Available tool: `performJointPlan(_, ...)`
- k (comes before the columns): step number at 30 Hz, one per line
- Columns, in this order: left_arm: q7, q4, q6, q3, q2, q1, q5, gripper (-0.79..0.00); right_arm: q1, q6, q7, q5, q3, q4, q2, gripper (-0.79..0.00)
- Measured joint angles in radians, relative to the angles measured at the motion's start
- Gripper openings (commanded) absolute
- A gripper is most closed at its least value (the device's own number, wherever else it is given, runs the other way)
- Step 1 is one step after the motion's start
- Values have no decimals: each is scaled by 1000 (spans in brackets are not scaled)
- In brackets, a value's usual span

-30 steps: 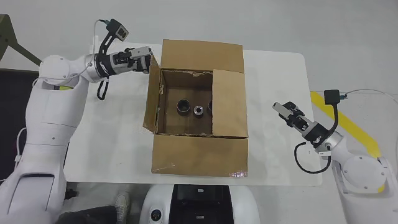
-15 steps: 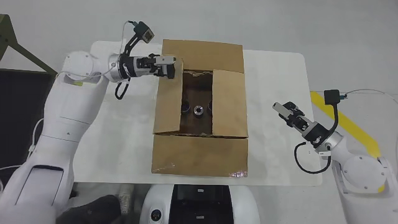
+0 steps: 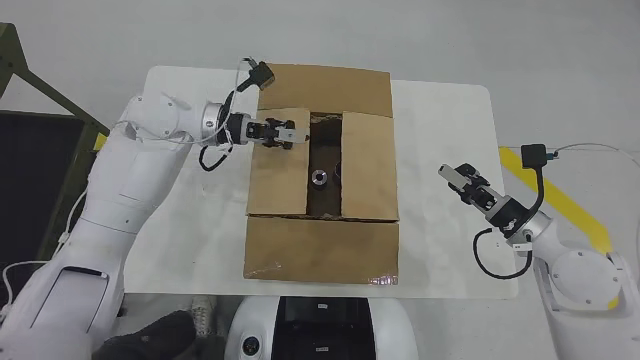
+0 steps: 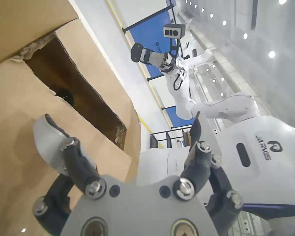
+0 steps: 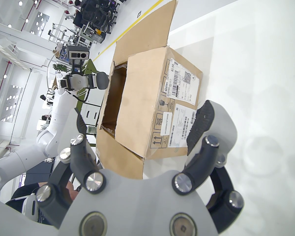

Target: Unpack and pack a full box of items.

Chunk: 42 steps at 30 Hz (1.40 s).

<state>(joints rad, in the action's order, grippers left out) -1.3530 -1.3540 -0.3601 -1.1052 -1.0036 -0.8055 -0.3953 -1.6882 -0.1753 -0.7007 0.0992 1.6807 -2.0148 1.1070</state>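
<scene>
Currently, item by item. Box (image 3: 320,245): brown cardboard, centre of white table (image 3: 450,250); far and near flaps folded outward, right flap (image 3: 369,165) laid over opening, left flap (image 3: 277,175) lowered across its side, narrow gap between. Contents: small metal cylinder (image 3: 318,177) visible through gap. My left gripper (image 3: 290,132): fingers apart, holding nothing, one fingertip (image 4: 49,135) against left flap. My right gripper (image 3: 456,175): fingers apart, empty, over table, well right of box.
</scene>
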Motion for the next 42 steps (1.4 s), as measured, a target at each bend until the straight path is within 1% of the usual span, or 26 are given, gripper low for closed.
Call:
performJointPlan(8,19,-28,-42,-16,12,-33,91,0,0,0,0,0,0,0,0,0)
performJointPlan(15,17,-35,-37,-42,22,-46,90,0,0,0,0,0,0,0,0,0)
performJointPlan(19,58,-19,-44,-76,26,-36,66,0,0,0,0,0,0,0,0,0)
performJointPlan(24,101,44,-51,-129,30,4,11,0,0,0,0,0,0,0,0,0)
performJointPlan(28,135,124,-75,-139,31,41,39,0,0,0,0,0,0,0,0,0)
performJointPlan(31,167,185,-92,-128,27,66,73,0,0,0,0,0,0,0,0,0)
performJointPlan(39,263,333,-190,-67,12,112,203,0,0,0,0,0,0,0,0,0)
performJointPlan(42,301,387,-203,-46,4,127,225,0,0,0,0,0,0,0,0,0)
